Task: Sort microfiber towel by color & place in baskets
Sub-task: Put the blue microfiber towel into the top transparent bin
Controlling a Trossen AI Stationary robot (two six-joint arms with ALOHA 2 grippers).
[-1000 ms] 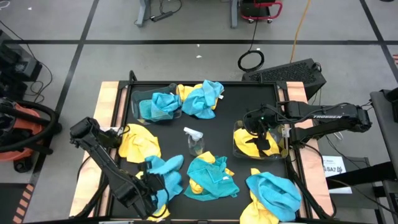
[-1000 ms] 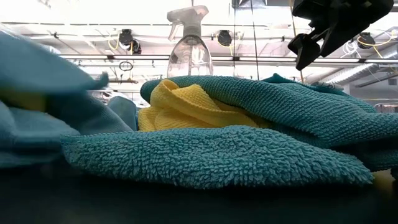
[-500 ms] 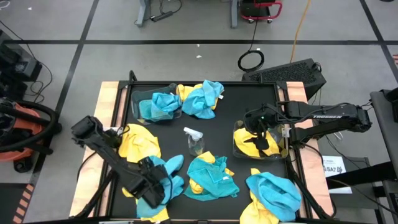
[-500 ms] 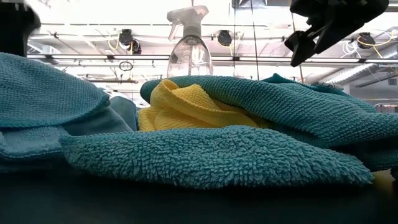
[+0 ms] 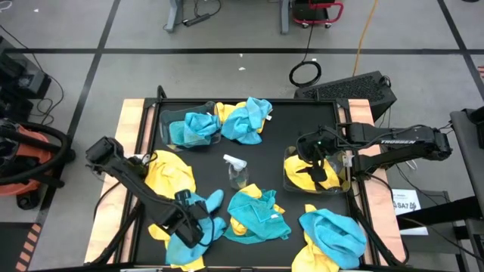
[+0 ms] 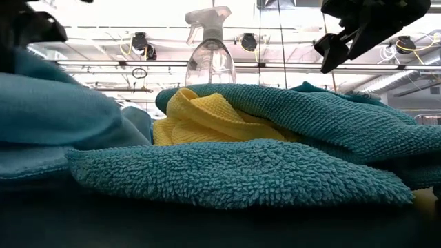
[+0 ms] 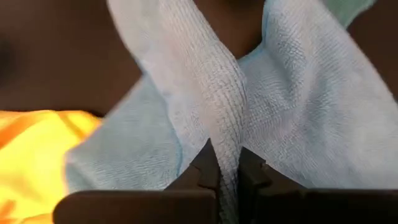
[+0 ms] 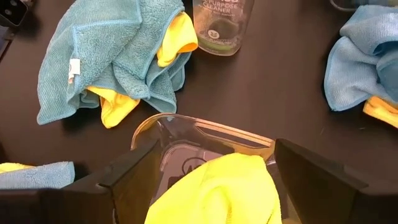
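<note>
One blue towel (image 7: 211, 106) hangs pinched in the left claw (image 7: 225, 177) (long axis running away from it); right claw (image 8: 214, 186) wide.

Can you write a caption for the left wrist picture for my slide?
Left pincer shut on a fold of a blue towel, yellow towel beside it.

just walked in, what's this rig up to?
Sorting towels by color into two clear bins. The left gripper is shut on a blue towel at the table's near left. The right gripper hangs open over the right basket, which holds a yellow towel. The far-left basket holds blue ones. Several mixed towels and a spray bottle remain on the table.
</note>
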